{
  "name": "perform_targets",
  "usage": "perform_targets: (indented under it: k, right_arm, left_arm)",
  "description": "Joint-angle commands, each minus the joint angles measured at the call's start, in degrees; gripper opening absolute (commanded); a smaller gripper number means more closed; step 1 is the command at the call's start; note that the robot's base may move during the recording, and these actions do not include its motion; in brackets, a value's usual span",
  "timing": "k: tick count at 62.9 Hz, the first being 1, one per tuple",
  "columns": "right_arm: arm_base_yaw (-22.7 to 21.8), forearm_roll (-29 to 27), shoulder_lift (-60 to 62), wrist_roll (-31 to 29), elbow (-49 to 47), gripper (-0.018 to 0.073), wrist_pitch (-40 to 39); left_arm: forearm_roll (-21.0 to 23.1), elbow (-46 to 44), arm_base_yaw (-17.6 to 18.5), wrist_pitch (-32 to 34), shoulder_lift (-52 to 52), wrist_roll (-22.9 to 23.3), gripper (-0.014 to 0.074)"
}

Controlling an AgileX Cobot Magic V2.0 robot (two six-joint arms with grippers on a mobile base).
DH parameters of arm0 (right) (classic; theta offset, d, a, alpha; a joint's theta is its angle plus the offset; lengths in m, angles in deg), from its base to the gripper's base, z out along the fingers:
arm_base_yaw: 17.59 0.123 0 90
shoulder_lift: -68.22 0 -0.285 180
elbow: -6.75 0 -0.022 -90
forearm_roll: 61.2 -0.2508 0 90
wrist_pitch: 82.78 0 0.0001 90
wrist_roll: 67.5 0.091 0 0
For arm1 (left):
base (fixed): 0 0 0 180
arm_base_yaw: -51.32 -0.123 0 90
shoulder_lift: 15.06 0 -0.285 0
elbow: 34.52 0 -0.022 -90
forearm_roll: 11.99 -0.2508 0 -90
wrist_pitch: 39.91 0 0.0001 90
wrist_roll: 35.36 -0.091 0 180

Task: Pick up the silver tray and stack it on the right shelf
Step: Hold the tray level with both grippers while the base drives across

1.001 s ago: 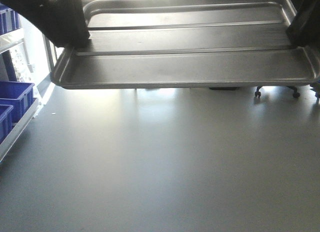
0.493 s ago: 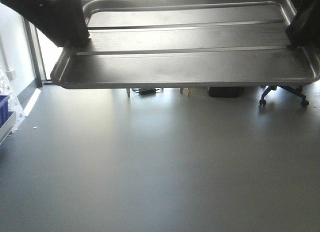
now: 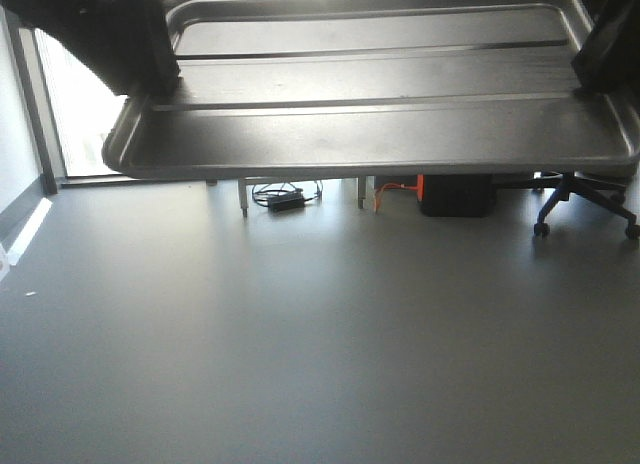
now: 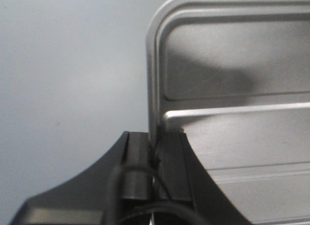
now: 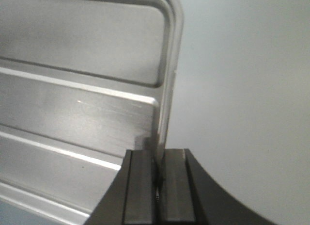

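I hold the silver tray [image 3: 380, 134] level over the floor [image 3: 300, 334], long axis crosswise between my arms, left gripper [image 4: 154, 159] clamped on its left short rim, right gripper [image 5: 157, 171] clamped on its right, the left shelf out of view.

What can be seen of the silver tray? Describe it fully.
The tray looks like shiny steel, rectangular and shallow, with rounded corners, a rolled rim and two long ridges across its base. Empty, it hangs roughly level above the floor. The left gripper clamps its left rim, the right gripper its right rim; nothing else touches it.
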Motion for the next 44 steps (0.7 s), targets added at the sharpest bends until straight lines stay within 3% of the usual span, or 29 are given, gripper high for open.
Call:
perform_targets:
  k: [1, 44]
  right_arm:
    - [-0.18, 2.07, 1.31, -1.02, -1.57, 0.0057, -3.32]
    - [-0.18, 2.07, 1.31, -1.02, -1.57, 0.0057, -3.28]
  left_arm:
    - [-1.76, -1.8, 0.48, 0.39, -2.1, -0.82, -0.0101]
    - [-1.76, -1.8, 0.48, 0.39, -2.1, -0.82, -0.0101]
